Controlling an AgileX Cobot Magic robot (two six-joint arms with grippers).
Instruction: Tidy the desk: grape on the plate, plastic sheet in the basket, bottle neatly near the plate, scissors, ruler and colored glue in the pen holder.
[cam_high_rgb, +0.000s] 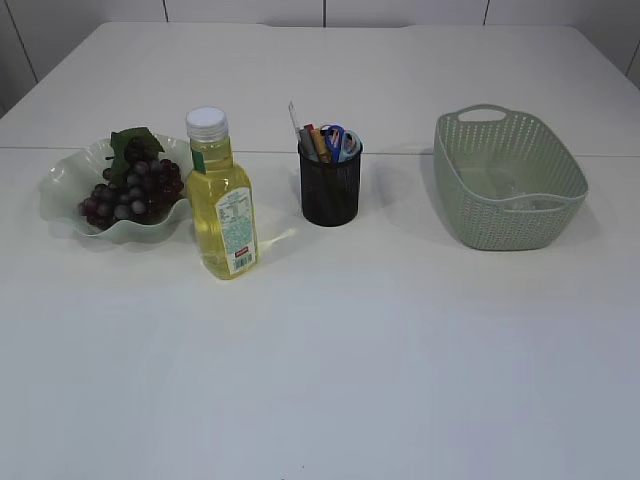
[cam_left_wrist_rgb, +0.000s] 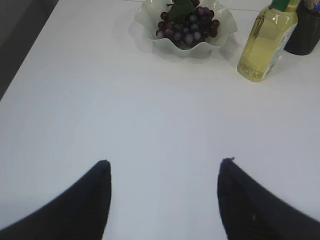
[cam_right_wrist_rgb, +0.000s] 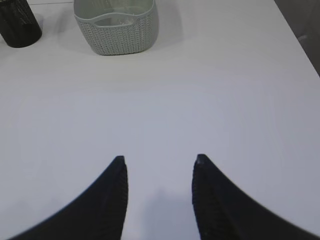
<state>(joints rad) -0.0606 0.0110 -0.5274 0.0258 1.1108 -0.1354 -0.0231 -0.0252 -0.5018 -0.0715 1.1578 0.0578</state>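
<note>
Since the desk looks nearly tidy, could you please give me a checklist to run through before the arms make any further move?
1. Purple grape bunch on the wavy white plate: ok.
2. Yellow-liquid bottle upright beside the plate: ok.
3. Blue-handled scissors in the black mesh pen holder: ok.
4. Ruler and glue in holder: cannot tell.
5. Plastic sheet in the green woven basket: cannot tell.
6. Left gripper and right gripper open, empty: ok.

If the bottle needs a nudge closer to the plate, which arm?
Left, probably. The bottle and the plate both show ahead of the left end effector, which is open and empty. The right wrist view shows only basket and pen holder.
</note>
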